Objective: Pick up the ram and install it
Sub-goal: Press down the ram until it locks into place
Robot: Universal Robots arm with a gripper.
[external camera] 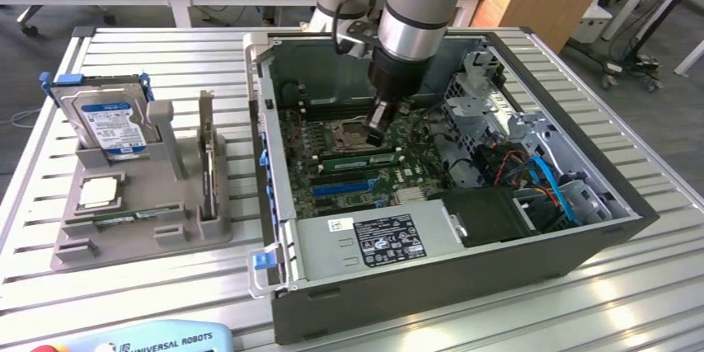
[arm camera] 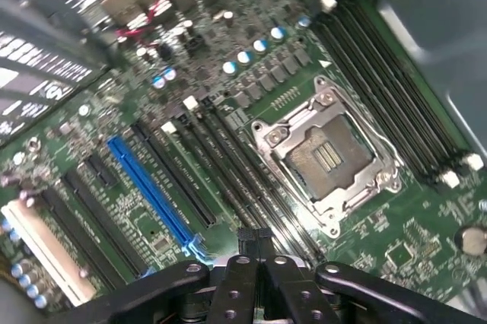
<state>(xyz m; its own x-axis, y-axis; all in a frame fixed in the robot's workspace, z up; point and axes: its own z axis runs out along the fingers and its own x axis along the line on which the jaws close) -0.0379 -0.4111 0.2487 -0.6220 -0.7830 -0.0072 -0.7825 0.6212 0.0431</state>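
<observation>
My gripper [external camera: 380, 128] reaches down inside the open computer case [external camera: 440, 286], over the motherboard. A long green ram [external camera: 354, 153] lies along the memory slots beside the processor socket [external camera: 330, 133], right under the fingertips. The wrist view shows the gripper [arm camera: 255, 236] shut, its two fingers pressed together with nothing between them, directly above the dark memory slots [arm camera: 228, 157] next to the socket [arm camera: 327, 157]. Whether the tips touch the ram I cannot tell. A second ram stick [external camera: 206, 133] stands on edge in the grey holder [external camera: 143, 237] at the exterior view's left.
The holder also carries a silver-and-blue hard drive [external camera: 110, 125] and a square silver processor chip [external camera: 97, 191]. Inside the case are a drive cage and blue and red cables [external camera: 545, 179] at the exterior view's right. A blue expansion slot [arm camera: 152, 187] runs beside the memory slots.
</observation>
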